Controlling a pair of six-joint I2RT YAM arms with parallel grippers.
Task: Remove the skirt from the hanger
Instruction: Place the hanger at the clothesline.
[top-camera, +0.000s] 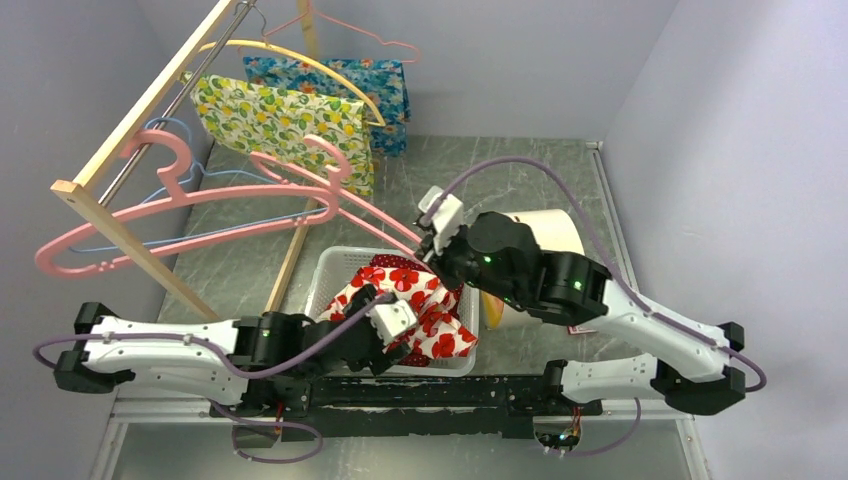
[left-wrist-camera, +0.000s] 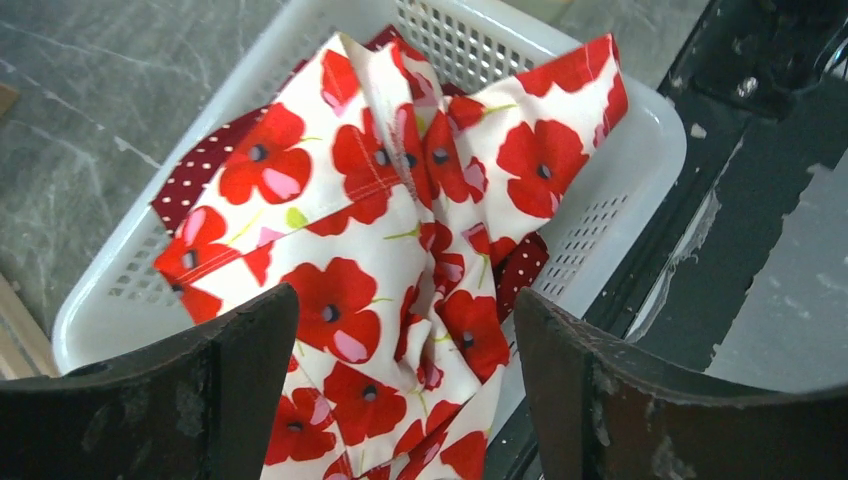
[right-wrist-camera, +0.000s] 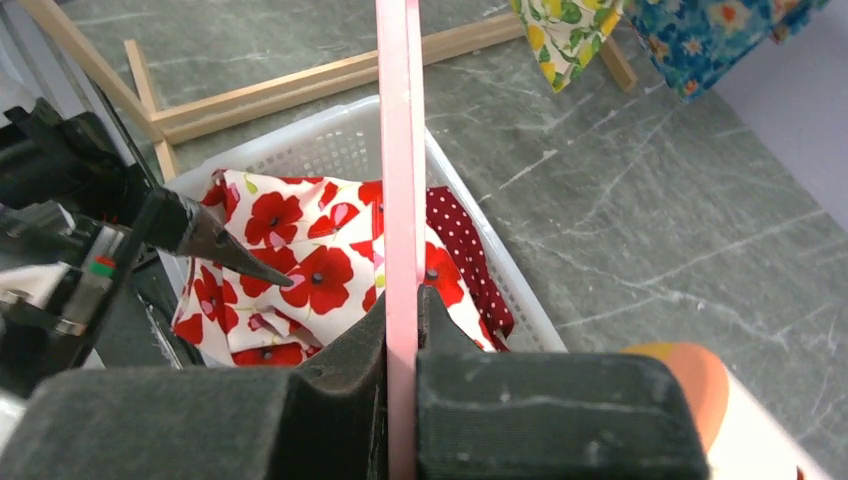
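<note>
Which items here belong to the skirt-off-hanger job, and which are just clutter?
Job: red poppy-print fabric skirt, pink plastic hanger, right gripper, left gripper, white perforated plastic basket.
Clutter: yellow lemon-print garment, blue floral garment, wooden rack.

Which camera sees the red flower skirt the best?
The left wrist view: the skirt fills the picture, crumpled in the white basket. The top view shows it small, partly hidden by the left arm. The right wrist view shows part of it behind the pink hanger.
</note>
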